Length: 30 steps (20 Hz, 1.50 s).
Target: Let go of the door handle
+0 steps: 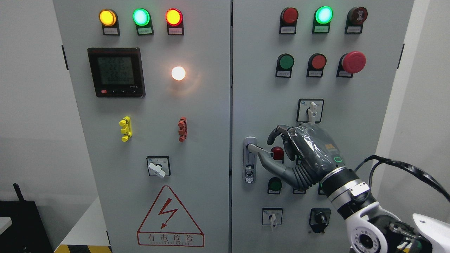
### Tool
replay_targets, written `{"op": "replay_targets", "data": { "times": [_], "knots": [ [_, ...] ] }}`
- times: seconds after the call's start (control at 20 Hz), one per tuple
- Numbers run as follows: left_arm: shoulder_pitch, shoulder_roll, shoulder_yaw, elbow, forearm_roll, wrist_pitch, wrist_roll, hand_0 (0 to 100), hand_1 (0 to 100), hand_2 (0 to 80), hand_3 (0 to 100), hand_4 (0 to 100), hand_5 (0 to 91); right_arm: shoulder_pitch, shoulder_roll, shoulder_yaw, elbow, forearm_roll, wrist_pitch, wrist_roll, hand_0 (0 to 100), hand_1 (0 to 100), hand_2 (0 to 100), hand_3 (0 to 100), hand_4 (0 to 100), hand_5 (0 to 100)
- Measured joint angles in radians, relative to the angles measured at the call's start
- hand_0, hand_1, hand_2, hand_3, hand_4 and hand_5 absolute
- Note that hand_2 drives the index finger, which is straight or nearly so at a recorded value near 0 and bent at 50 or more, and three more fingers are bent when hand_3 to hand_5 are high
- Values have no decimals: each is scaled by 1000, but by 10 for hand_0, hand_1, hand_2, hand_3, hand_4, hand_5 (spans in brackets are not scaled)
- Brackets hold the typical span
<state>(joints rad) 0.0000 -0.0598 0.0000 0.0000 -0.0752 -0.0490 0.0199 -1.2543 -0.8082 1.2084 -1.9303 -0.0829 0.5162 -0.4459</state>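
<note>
Door handle at the right door's left edge; right hand just right of it, before the panel

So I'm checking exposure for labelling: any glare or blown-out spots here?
Head view: the white lamp is blown out, with a halo on the left door; the green lamps are washed pale at centre; the wrap on the right hand shows small glints; the meter digits are faint.

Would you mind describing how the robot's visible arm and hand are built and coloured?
Only the right arm shows. The right hand is dark grey with jointed fingers; its back is wrapped in shiny clear film, with a small orange marking and a green-outlined emblem. A ribbed black bellows cuff meets a silver metal wrist ring. The forearm is glossy white with black joints, and a black cable loops beside it.
</note>
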Motion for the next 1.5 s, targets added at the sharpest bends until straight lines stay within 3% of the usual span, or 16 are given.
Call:
{"op": "replay_targets", "data": {
  "times": [1.5],
  "knots": [
    [0,0,0,0,0,1,-1,120,389,0,0,0,0,19,6,-5,17,-1,14,-2,358,294,490,1000,1000,1000]
  ]
}}
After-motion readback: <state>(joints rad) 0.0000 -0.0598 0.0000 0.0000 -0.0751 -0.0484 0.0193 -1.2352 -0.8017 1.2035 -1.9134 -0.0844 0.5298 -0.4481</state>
